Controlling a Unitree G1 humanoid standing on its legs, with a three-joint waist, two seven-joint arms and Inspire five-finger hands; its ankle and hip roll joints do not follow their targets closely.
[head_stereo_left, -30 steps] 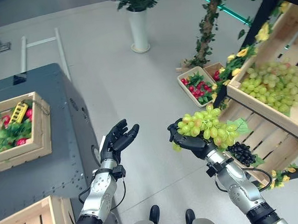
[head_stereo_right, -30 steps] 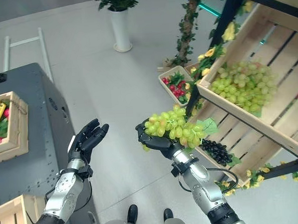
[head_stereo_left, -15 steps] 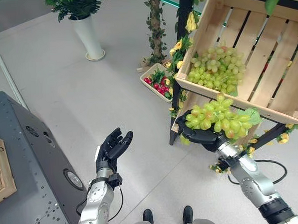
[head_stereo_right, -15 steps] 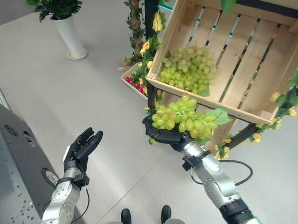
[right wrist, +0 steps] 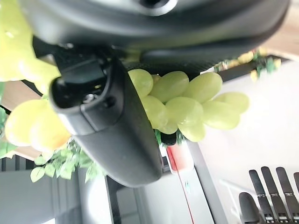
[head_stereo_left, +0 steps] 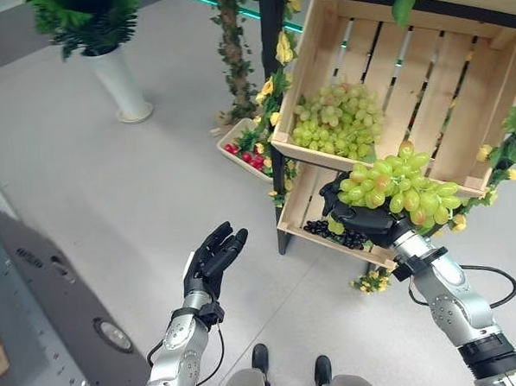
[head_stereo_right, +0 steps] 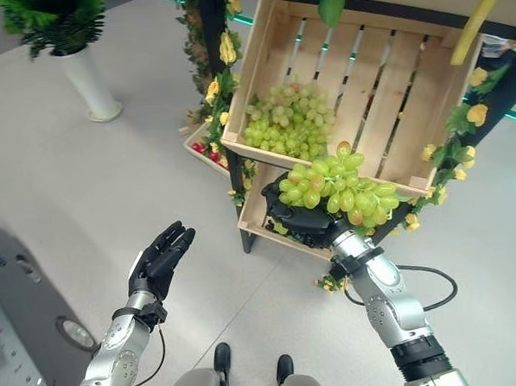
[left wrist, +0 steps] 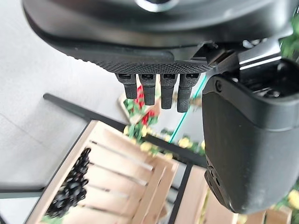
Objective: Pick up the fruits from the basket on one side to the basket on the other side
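Note:
A bunch of green grapes (head_stereo_left: 398,188) rests in my right hand (head_stereo_left: 355,222), whose fingers and thumb curl under and around it; the same grapes (right wrist: 187,100) bulge past that hand's thumb in the right wrist view. The hand holds the bunch just in front of the lower front edge of a tilted wooden crate (head_stereo_left: 447,88), which holds another pile of green grapes (head_stereo_left: 339,115). My left hand (head_stereo_left: 211,261) is raised palm inward over the floor, fingers straight, holding nothing.
Under the tilted crate is a lower crate with dark grapes (head_stereo_left: 329,232). A small box of red fruit (head_stereo_left: 245,150) sits on the floor by the black stand. A white vase with a plant (head_stereo_left: 113,75) stands at the back left. A grey cabinet (head_stereo_left: 40,334) is at left.
The camera has swung right, bringing the tilted crate nearer the middle. My right hand with the grapes has risen closer to the crate's front edge. The left hand keeps its open pose.

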